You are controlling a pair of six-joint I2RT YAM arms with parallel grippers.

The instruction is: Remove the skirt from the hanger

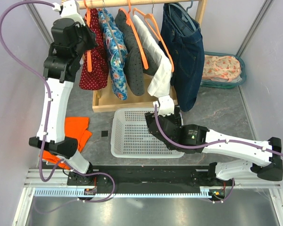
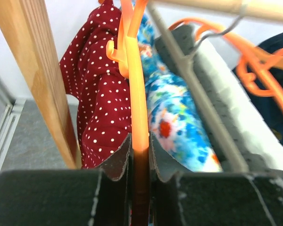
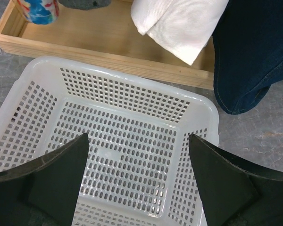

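Mid-table, a white basket (image 1: 132, 136), empty, pressed right up against a wooden tray (image 1: 101, 101) on its far side. Up on the rail (image 1: 146, 3), left to right: floral dress (image 1: 115, 56), grey garment (image 1: 134, 61), white cloth (image 1: 161, 77), jeans (image 1: 186, 52). Over on the left, an orange cloth (image 1: 78, 129), crumpled. Just left of the basket, a small black square (image 1: 104, 134). Far right, a teal tub (image 1: 224, 84) with patterned fabric inside.

Red polka-dot skirt (image 1: 98, 70) draped on upright orange hanger (image 2: 138, 103), leftmost garment.
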